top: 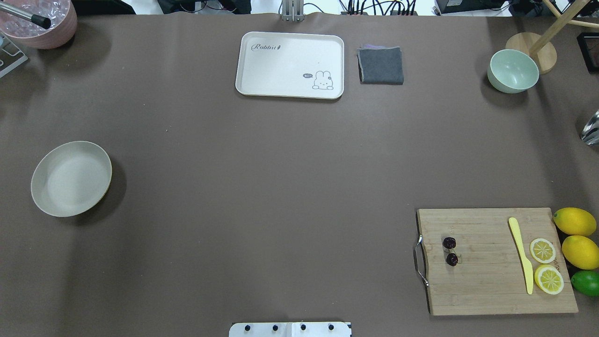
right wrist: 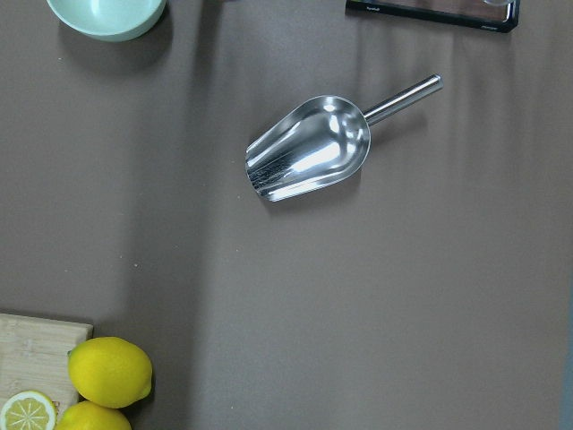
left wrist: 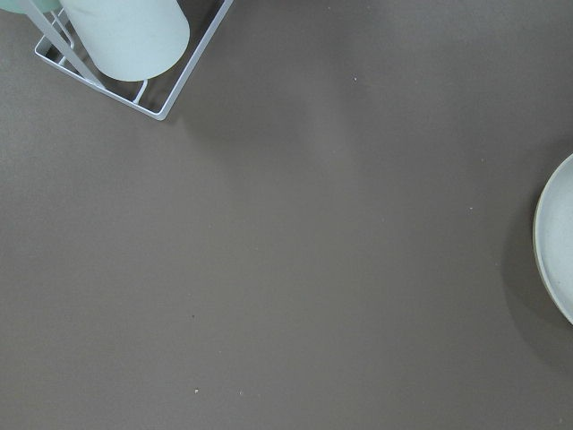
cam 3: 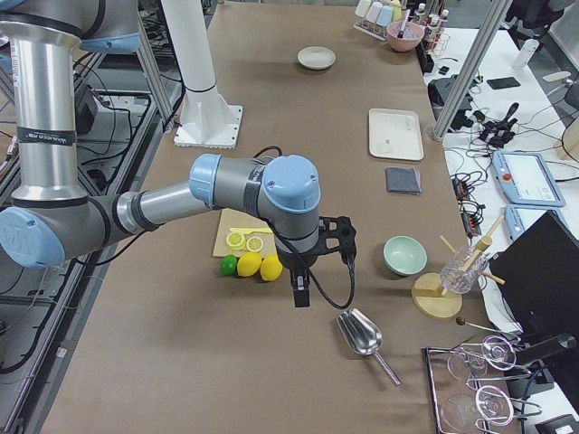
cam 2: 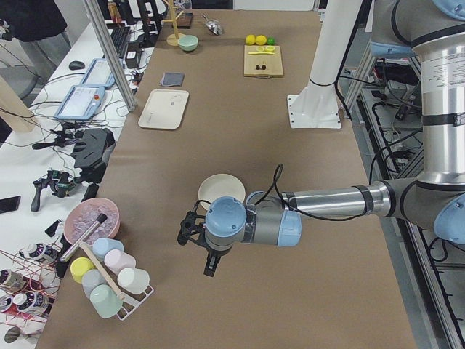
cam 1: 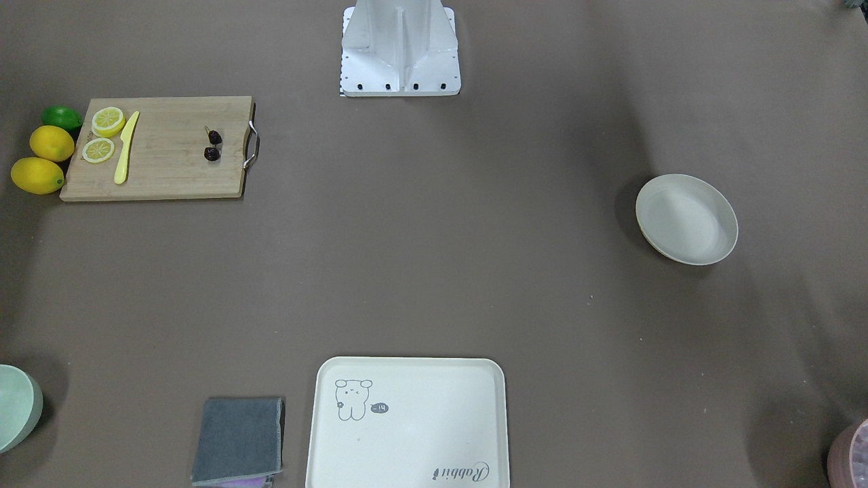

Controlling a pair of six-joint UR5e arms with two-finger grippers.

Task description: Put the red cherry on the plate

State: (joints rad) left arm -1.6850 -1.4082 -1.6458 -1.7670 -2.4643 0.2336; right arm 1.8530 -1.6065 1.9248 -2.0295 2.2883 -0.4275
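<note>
A single word reads plainly on the brown-covered table. It is "Rabbit", in script on the rectangular cream tray, which also carries a rabbit drawing. The lettering in the small speech bubble beside the rabbit is too small to make out.

The pair of tiny dark maroon cherries lies on the bamboo cutting board, near its metal-handled end, on the robot's right. The round cream-white plate sits well apart, at the opposite end on the robot's left.

The board also holds a yellow plastic knife and two lemon slices. Two whole lemons and a green lime rest just beside it. A folded grey cloth lies next to the tray, and a pale green bowl stands farther right.

Neither arm shows from overhead or from the front; only the side cameras catch them. The left gripper hangs over the table just past the plate. The right gripper hangs beyond the lemons, over the table's right end. From these angles I cannot tell how far apart either one's jaws stand.

The right wrist camera shows in full a shiny steel scoop lying on the cover. The left wrist camera shows the plate's rim and a corner of a white wire rack holding a pale green cup.
</note>
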